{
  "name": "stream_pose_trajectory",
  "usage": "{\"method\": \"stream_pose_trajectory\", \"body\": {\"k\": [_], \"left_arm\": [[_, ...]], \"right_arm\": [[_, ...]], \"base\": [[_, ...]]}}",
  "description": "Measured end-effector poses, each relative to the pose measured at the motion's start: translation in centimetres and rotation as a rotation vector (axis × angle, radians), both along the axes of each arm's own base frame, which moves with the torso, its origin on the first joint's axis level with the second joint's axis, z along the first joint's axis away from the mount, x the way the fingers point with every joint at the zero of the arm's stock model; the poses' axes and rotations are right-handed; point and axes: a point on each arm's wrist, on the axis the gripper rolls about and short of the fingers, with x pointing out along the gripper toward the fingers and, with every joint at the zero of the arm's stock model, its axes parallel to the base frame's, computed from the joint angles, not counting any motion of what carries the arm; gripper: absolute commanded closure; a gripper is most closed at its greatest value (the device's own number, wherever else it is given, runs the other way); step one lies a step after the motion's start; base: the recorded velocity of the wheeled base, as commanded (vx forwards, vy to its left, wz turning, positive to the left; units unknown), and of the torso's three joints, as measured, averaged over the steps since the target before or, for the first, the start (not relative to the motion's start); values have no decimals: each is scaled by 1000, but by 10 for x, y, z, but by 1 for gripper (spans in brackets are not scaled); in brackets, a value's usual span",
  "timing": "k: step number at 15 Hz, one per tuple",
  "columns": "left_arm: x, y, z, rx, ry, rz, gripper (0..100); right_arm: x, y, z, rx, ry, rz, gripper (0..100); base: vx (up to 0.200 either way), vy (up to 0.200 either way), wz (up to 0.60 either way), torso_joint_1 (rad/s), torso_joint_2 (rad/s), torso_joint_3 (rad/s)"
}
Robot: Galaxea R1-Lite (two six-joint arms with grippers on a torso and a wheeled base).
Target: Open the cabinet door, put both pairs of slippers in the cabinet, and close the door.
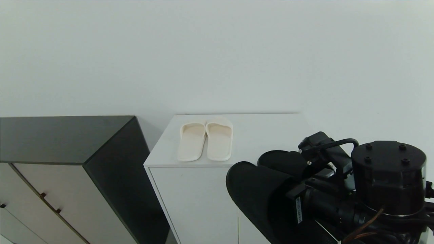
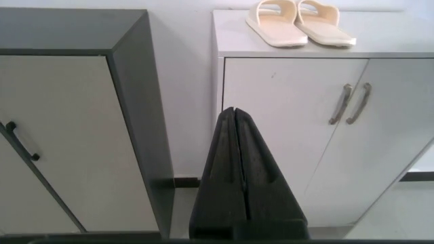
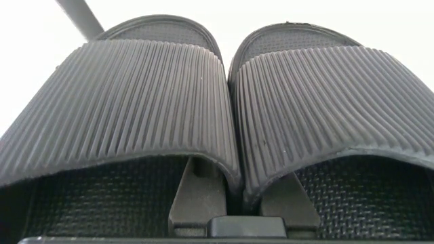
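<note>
White two-door cabinet (image 1: 190, 200), doors closed, beside a dark-topped unit with beige drawer fronts (image 1: 61, 135). Pair of black ribbed rubber slippers (image 3: 135, 95) clamped side by side in the right gripper (image 3: 243, 198), in front of the cabinet; pair of cream plastic slippers (image 1: 205, 140) lying on its top. Left gripper (image 2: 234, 118): fingers pressed together, holding nothing.

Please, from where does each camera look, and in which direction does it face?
Head: high, facing forward and down at the white cabinet; the right arm holding black slippers shows.
Left wrist: lower, facing the cabinet's closed doors; the shut left gripper shows.
Right wrist: close on the black slippers; the right gripper shows.
Shared: head and left wrist both show the cream slippers on top.
</note>
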Motion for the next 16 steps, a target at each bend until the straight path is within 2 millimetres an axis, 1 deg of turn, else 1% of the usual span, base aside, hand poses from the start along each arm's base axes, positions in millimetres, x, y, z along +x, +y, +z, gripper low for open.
{"method": "stream_pose_trajectory", "body": {"k": [8, 10, 16], "left_arm": [[0, 0, 0, 0, 0, 0, 100], [0, 0, 0, 0, 0, 0, 100], [0, 0, 0, 7, 0, 4, 100]], "right_arm": [[-2, -3, -2, -13, 3, 8, 100], [-3, -3, -3, -14, 4, 11, 100], [-4, -4, -6, -24, 13, 16, 100]], "base": [[0, 0, 0, -6, 11, 8], [0, 0, 0, -168, 378, 215], [0, 0, 0, -225, 540, 308]]}}
